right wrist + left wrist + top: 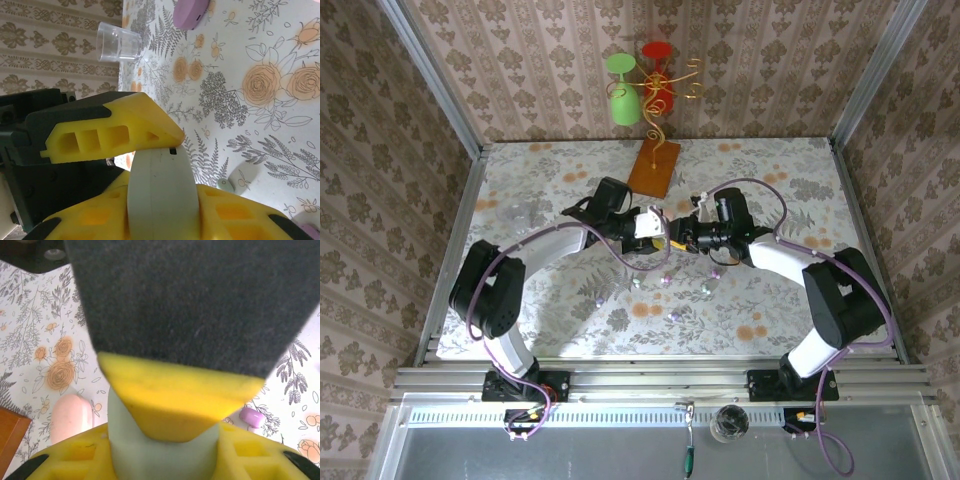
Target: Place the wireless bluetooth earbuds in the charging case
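A mint-green oval charging case (165, 457) stands between the yellow fingers of my left gripper (167, 450), which is shut on it. The right wrist view shows a pale mint case (160, 200) with a small slot on its edge. My right gripper (162, 212) is part open around it, and another yellow finger (115, 132) presses its top. From above, my left gripper (648, 228) and right gripper (688, 238) meet nose to nose at mid-table. A purple earbud (252, 416) and a mint earbud (225, 185) lie loose on the floral cloth.
A pink case (71, 417) lies left of the left gripper, and a purple case (189, 12) lies farther off. A clear cup (520, 212) stands at the left. A wooden stand (653, 165) with a green glass (623, 95) and a red one (658, 75) is behind the grippers.
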`<state>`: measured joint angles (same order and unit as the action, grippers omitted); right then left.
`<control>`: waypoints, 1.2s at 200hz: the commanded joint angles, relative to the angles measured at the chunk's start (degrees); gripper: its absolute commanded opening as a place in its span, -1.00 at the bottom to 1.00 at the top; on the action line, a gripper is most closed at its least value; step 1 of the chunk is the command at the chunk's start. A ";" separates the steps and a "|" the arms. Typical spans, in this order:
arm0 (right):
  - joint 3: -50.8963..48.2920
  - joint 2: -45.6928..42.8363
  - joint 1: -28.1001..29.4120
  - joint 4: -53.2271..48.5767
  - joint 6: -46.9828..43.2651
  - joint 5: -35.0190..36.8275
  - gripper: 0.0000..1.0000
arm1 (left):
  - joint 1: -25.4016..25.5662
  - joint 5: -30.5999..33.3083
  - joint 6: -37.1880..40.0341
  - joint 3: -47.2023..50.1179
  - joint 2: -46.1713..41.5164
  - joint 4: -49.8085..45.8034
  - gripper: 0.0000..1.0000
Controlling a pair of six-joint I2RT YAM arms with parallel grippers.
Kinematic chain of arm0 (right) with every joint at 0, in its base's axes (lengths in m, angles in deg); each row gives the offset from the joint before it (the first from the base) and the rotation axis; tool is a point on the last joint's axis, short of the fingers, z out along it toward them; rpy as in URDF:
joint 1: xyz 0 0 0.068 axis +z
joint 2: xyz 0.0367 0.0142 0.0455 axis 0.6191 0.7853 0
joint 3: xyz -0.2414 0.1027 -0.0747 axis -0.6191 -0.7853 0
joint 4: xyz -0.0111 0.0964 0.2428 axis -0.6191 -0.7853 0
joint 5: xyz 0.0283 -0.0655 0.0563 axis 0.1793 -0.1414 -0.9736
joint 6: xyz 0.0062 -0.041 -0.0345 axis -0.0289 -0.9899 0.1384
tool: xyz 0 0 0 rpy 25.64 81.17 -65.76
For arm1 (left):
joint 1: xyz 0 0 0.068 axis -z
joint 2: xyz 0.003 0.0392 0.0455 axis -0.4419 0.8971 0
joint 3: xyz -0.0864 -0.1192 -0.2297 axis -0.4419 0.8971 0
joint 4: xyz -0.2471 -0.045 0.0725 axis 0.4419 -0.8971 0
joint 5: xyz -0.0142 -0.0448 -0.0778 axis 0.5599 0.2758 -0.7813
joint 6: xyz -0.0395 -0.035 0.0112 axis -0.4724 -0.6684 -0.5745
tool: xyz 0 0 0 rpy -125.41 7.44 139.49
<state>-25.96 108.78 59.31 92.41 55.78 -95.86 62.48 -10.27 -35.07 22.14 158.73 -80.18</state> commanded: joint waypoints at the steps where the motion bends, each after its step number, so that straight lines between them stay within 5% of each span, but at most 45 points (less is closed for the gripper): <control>1: 1.05 -0.56 -0.12 -0.31 -0.43 -0.35 -0.34 | 0.38 -2.25 -0.38 0.90 -2.06 0.90 -0.20; 37: -0.18 -2.94 -0.31 -3.40 -2.64 1.93 0.07 | 0.40 -1.30 -0.12 2.16 -2.09 1.18 -0.21; 159: -0.37 -1.68 -0.30 -1.20 -0.81 -0.17 -0.51 | 0.40 -1.11 -0.90 1.10 -0.61 1.47 -0.20; 174: -0.28 -1.63 -0.25 -1.21 -0.91 -0.24 -0.49 | 0.31 -1.12 -1.24 1.09 -0.47 1.71 -0.20; 195: -0.14 -1.28 -0.22 -1.15 -0.99 -0.24 -0.14 | 0.36 -1.36 -1.52 1.02 -0.53 1.96 -0.20; 240: 0.16 -0.15 -0.21 -0.41 -0.72 -0.59 -0.12 | 0.40 -1.88 -1.79 1.19 -1.14 2.43 -0.20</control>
<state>-26.15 107.40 58.77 90.66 54.90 -95.03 62.59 -10.25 -35.73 23.87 158.21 -78.76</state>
